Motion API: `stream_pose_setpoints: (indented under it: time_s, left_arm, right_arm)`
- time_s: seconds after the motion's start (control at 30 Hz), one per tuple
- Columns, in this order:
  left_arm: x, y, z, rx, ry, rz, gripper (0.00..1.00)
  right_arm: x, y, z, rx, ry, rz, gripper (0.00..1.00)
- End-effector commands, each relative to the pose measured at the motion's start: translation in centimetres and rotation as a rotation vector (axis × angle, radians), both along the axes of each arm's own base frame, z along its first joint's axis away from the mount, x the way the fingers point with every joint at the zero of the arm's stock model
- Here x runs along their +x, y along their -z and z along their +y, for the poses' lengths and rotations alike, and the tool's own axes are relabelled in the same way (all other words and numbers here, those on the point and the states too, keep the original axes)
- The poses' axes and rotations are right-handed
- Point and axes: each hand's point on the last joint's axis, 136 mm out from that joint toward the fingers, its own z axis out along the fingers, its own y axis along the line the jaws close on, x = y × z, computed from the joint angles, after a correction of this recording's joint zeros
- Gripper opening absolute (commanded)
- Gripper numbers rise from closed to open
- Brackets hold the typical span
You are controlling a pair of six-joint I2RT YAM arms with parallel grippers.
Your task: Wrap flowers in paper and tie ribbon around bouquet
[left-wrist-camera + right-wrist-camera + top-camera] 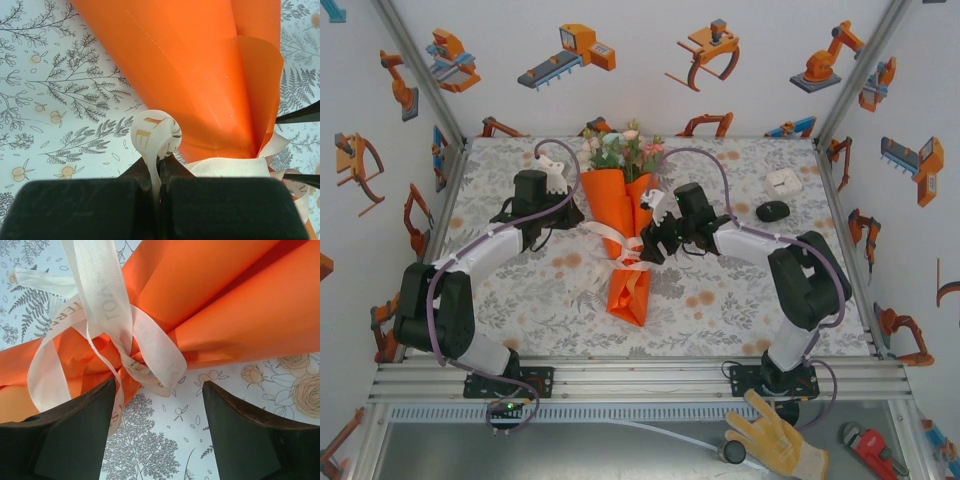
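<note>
The bouquet lies mid-table: an orange paper [618,225] cone with pink and white flowers [620,148] at its far, wide end. Cream ribbon [626,246] is tied around its narrow waist. My left gripper [577,216] is at the cone's left, shut on a ribbon tail. In the left wrist view the ribbon [155,134] curls up out of the closed gripper [161,162], beside the paper [190,65]. My right gripper [160,385] stands open just short of the ribbon knot [127,347]; a loop hangs ahead of its tips. In the top view this gripper [650,244] sits at the knot's right.
A small white box [784,182] and a black oval object [773,211] sit at the table's back right. Enclosure walls and frame posts border the table. A yellow glove [775,440] and a red wrench [873,452] lie below the near rail.
</note>
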Motion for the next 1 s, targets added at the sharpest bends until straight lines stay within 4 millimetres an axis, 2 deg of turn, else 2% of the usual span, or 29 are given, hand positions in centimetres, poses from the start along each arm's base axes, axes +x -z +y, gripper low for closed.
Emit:
stream_pose_setpoints:
  time_s: [0.0, 0.17, 0.43, 0.67, 0.8, 0.97]
  left_arm:
    - [0.3, -1.3, -0.7, -0.013, 0.025, -0.025, 0.00]
    - [0.4, -1.6, -0.6, -0.005, 0.025, -0.029, 0.00]
    - [0.4, -1.4, -0.6, -0.003, 0.023, -0.025, 0.00]
    - [0.4, -1.2, -0.6, 0.000, 0.023, -0.023, 0.00]
    - [0.4, -1.2, -0.6, 0.000, 0.023, -0.023, 0.00]
    - [0.3, -1.0, -0.6, -0.003, 0.024, -0.017, 0.00]
  right_arm:
    - [1.0, -0.4, 0.0, 0.003, -0.001, -0.070, 0.61]
    - [2.6, -1.2, 0.0, -0.009, 0.030, -0.151, 0.57]
    - [3.1, -1.6, 0.8, 0.040, 0.027, -0.167, 0.44]
    - [3.0, -1.9, 1.1, 0.088, 0.069, -0.214, 0.26]
    - [2.2, -1.4, 1.8, 0.029, 0.084, -0.315, 0.16]
    - [1.6, -1.5, 1.9, -0.126, 0.168, -0.575, 0.15]
